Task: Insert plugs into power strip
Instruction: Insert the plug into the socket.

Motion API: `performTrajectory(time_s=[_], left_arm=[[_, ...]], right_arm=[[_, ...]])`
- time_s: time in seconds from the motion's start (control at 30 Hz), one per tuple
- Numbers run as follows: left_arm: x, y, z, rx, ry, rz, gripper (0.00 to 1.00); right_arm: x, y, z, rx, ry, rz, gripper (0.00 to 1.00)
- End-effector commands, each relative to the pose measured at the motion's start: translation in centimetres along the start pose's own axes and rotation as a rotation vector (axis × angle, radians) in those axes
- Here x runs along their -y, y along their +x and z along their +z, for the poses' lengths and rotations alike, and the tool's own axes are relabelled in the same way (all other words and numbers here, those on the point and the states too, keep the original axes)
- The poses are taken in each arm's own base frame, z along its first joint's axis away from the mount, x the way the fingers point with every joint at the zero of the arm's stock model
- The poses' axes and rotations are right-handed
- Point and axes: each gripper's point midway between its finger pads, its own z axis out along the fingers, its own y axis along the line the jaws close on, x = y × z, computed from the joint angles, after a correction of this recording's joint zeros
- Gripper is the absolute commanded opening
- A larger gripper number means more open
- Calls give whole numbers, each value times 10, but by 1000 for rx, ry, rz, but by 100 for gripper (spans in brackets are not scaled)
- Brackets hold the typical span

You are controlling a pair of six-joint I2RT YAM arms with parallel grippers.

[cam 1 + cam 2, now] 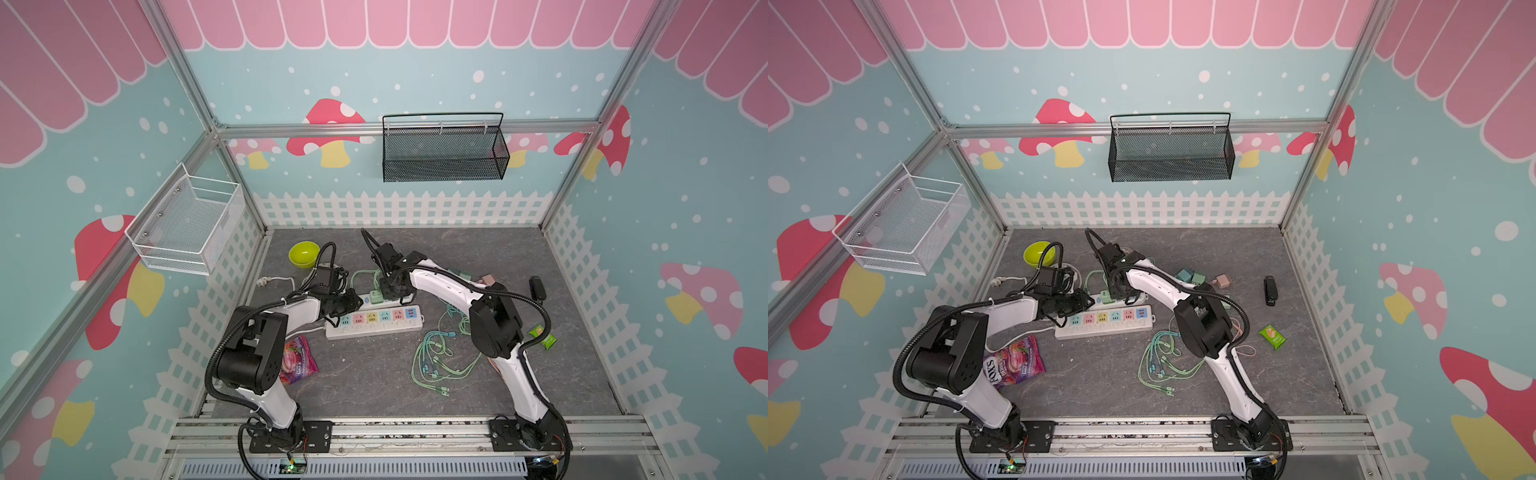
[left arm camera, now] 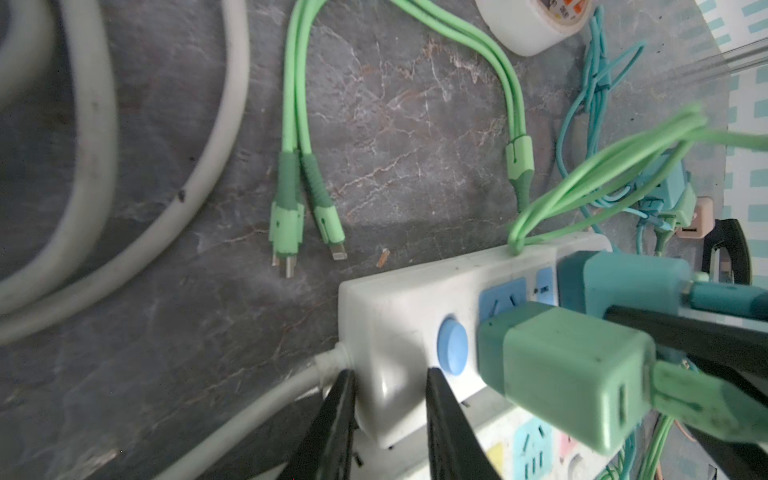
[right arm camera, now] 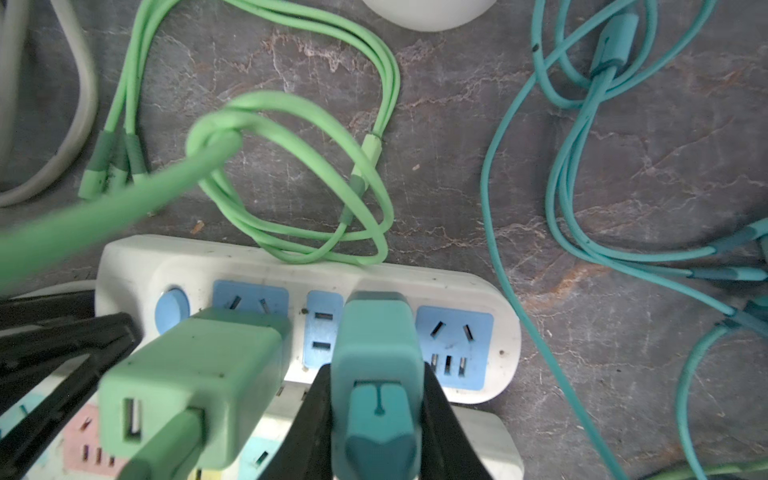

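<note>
At the blue-faced power strip (image 3: 266, 266): right claw (image 3: 376, 374) clamps the teal plug (image 3: 378, 328), long axis square to the strip's face; left claw (image 2: 390, 386) pinches the strip's cord end.

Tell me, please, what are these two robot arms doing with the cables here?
They are plugging chargers into the white power strip. The left gripper clamps the strip's end near the blue button. The right gripper is shut on a teal plug standing at the middle socket; how deep it sits is unclear. A mint green plug is already in beside it. Other plugs lie loose.
</note>
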Motion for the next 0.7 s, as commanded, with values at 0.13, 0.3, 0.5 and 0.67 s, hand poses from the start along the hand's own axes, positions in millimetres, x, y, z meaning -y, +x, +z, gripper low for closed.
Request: performTrajectory(time_s=[0.13, 0.3, 0.5, 0.67], left_arm=[[3, 1, -1, -3, 32, -1, 29], [1, 0, -6, 6, 34, -7, 29], [3, -2, -10, 14, 42, -8, 29], [5, -4, -10, 16, 48, -12, 29]], right_arm=[[13, 63, 57, -223, 74, -28, 0], [4, 51, 41, -188, 26, -33, 0], [-8, 27, 6, -115, -49, -42, 11], [-9, 15, -18, -66, -68, -44, 18]])
